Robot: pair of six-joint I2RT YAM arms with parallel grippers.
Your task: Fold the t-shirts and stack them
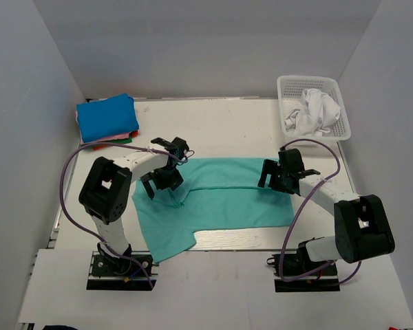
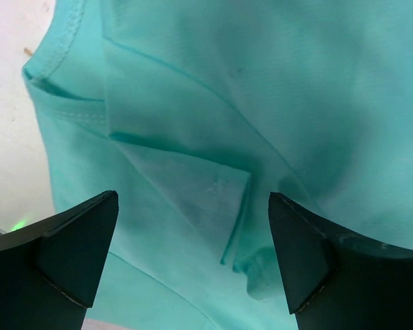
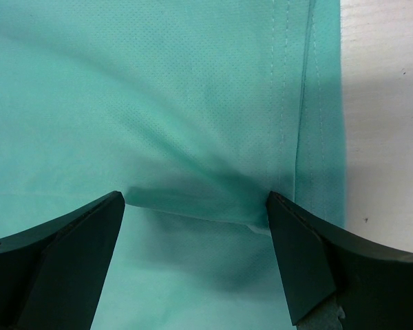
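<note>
A teal t-shirt (image 1: 220, 196) lies partly folded across the middle of the table, one sleeve trailing toward the front left. My left gripper (image 1: 166, 175) is open over its left end; the left wrist view shows the collar and a folded flap (image 2: 193, 172) between my spread fingers (image 2: 76, 240). My right gripper (image 1: 275, 177) is open over the shirt's right edge; the right wrist view shows a fold edge (image 3: 193, 210) and the hem (image 3: 310, 103) between the fingers (image 3: 310, 254). A stack of folded shirts, blue on top (image 1: 107, 117), sits at the back left.
A white basket (image 1: 315, 130) holding a crumpled white shirt (image 1: 313, 110) stands at the back right. Grey walls close in the table on three sides. Bare wood-grain tabletop shows at the table's front edge.
</note>
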